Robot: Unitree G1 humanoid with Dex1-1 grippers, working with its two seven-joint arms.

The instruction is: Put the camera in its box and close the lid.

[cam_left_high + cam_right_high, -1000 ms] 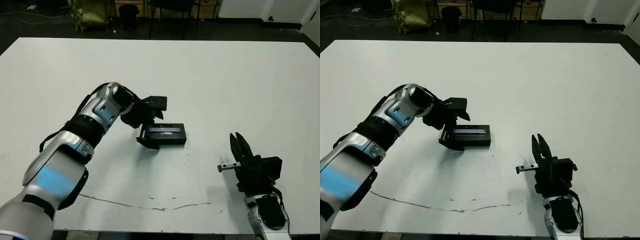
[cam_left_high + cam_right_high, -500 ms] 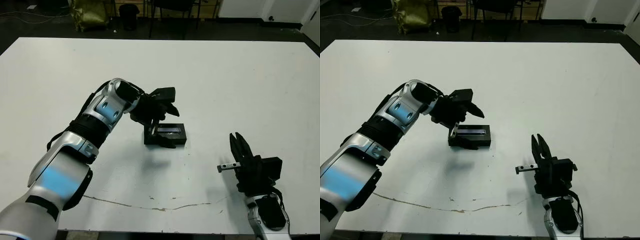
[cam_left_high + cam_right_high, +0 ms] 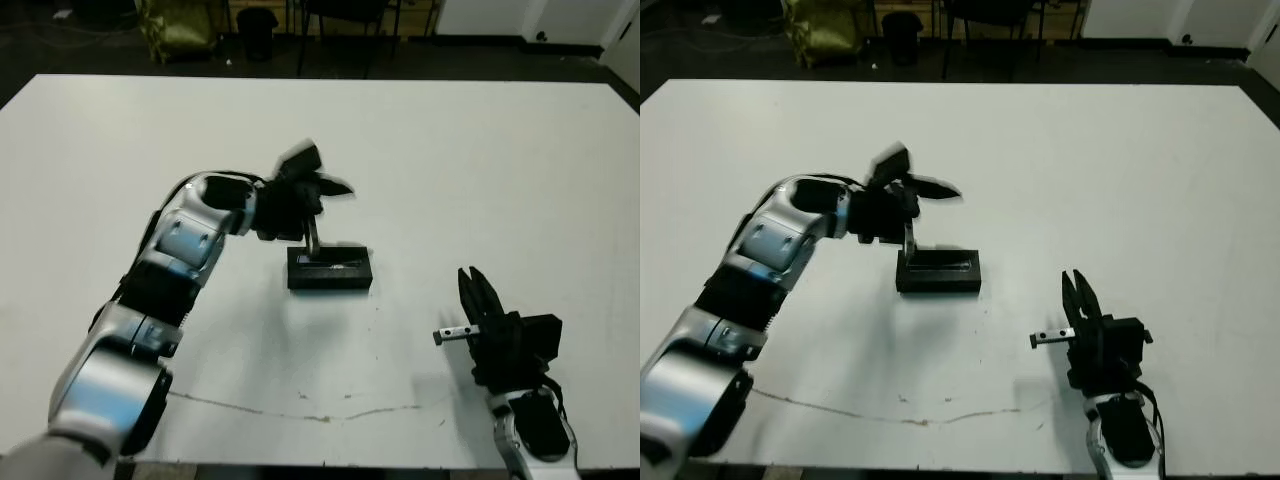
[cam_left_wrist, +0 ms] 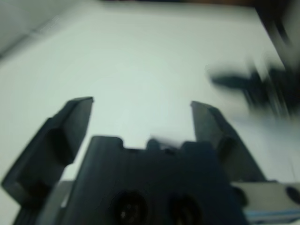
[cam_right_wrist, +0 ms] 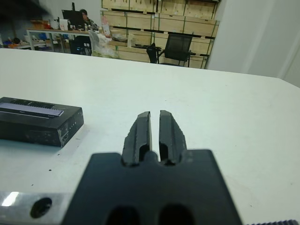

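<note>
Left gripper (image 3: pixel 312 192) lifted off lid (image 5: pixel 32 109) since 0.5 s ago, now blurred above it, fingers spread, empty. Lid sits flush on box (image 3: pixel 330 272) at table (image 3: pixel 480 160) centre; camera unseen, presumably inside. Right gripper (image 5: pixel 154 129) pinched together, empty, well apart. Task may not be done yet.

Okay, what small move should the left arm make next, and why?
Probably lift the left gripper clear of the table: its fingers are spread and empty, and the flat black lid with the silvery strip seems to sit flush on the shallow black box.
</note>
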